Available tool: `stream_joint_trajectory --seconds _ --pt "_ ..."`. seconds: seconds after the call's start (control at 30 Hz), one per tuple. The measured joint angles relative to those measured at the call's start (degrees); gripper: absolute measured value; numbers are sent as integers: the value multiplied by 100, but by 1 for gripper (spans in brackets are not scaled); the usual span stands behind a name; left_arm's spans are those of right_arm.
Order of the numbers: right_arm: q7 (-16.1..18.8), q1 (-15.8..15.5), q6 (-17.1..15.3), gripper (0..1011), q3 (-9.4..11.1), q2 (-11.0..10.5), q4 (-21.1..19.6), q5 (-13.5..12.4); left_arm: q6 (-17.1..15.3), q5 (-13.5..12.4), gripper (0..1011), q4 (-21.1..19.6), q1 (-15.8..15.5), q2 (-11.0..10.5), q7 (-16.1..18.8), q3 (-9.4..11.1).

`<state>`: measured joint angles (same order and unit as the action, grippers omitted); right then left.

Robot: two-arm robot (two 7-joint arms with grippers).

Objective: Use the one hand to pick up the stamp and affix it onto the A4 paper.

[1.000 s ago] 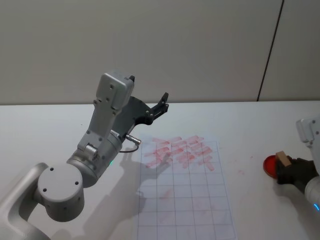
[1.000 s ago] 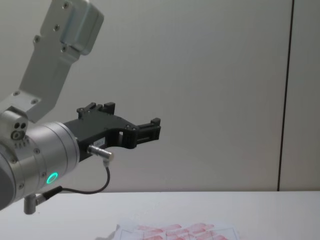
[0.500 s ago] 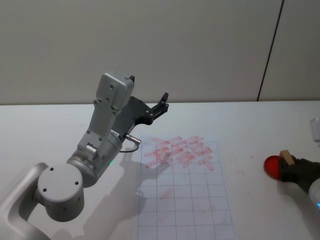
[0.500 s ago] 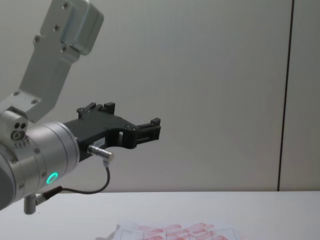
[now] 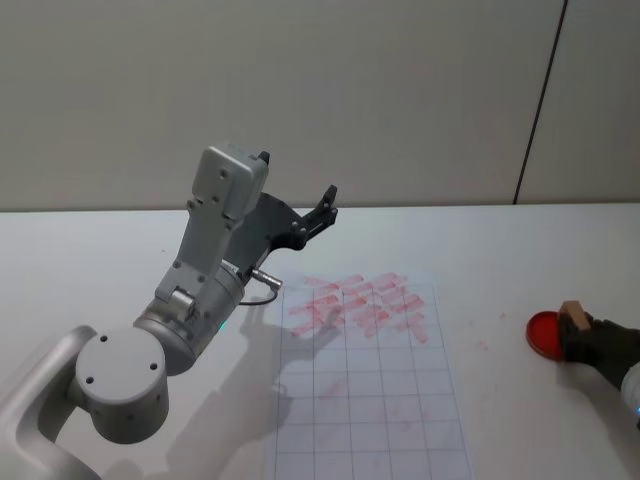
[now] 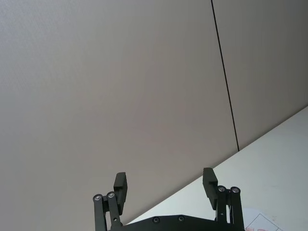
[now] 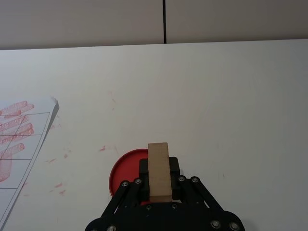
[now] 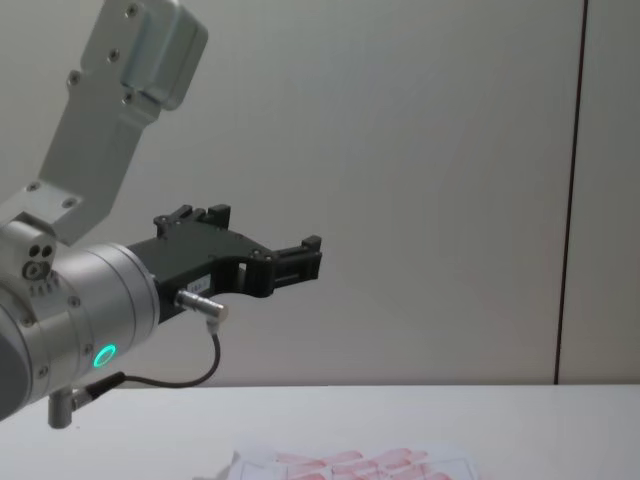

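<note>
White table (image 5: 500, 250), right tool (image 7: 159, 168) clamped on stamp (image 7: 158, 179) at red pad (image 7: 126, 173) — left tool (image 6: 164, 180) raised, jaws apart, A4 paper (image 5: 370, 400) between.

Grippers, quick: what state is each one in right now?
Left gripper: open, holding nothing.
Right gripper: shut on the stamp.

The white table (image 5: 100, 240) spans the scene. A red round disc (image 5: 543, 333) lies flat at its right side. Faint red smudges (image 5: 482, 345) mark the surface just left of the disc. A beige wall (image 5: 380, 90) stands at the far side, with one dark vertical seam (image 5: 541, 100).
</note>
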<state>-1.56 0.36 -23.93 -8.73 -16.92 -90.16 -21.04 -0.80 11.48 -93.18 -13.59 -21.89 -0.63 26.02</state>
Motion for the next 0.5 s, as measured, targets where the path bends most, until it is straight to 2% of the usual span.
stream_joint_trajectory --seconds 0.33,0.5 --pt "105 7 59 220 25 14 12 -101 0 0 1001 0 0 0 0 0" --pt "239 10 156 220 26 3 -153 -94 0 0 1001 0 0 0 0 0"
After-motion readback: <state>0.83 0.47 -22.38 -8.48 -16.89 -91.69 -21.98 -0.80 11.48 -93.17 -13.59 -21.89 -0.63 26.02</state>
